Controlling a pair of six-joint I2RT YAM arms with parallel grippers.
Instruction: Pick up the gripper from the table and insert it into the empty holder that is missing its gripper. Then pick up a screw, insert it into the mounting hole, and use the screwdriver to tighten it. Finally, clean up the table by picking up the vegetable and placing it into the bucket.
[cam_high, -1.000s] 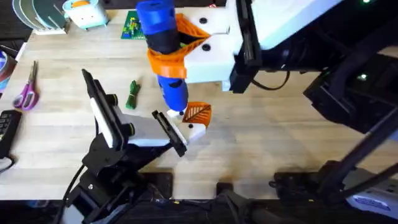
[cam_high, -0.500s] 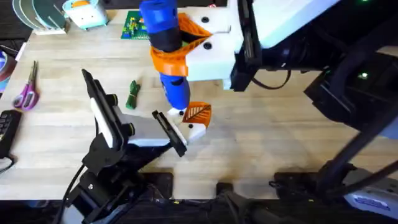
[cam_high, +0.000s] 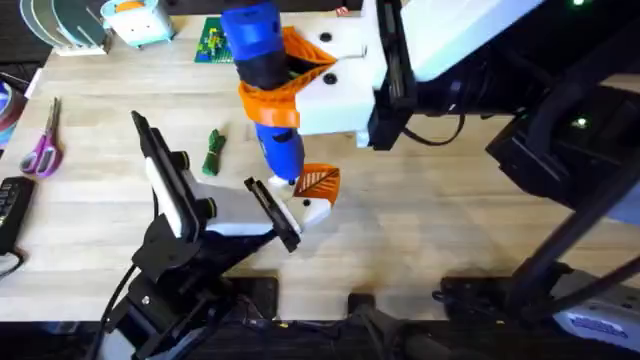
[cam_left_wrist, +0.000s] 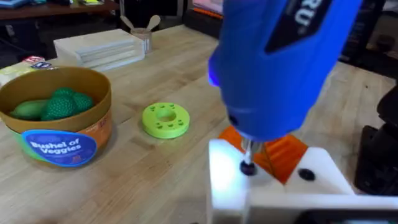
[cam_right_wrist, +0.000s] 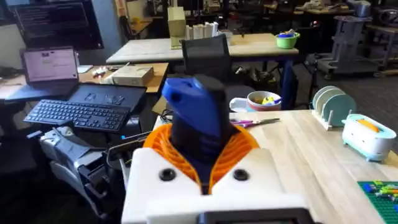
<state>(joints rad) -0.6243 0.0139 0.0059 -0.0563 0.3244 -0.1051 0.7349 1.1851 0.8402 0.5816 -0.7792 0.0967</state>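
1. Centrally in the overhead frame, the right gripper (cam_high: 290, 85) stayed clenched around one blue screwdriver (cam_high: 262, 80), its orange pads pressed to both sides.
2. Its bit touched a screw (cam_left_wrist: 247, 168) on the white holder (cam_left_wrist: 273, 186), beside the orange gripper (cam_high: 318, 181).
3. Whether the left gripper's fingers were released or clenched, I cannot tell.
4. One vegetable (cam_high: 211, 152) lay at centre-left on the table (cam_high: 420, 220); one bucket (cam_left_wrist: 56, 118) stood at left in the left wrist frame.

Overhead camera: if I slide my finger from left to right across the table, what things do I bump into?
Pink-handled scissors → dark-green toy vegetable → blue screwdriver → orange gripper.
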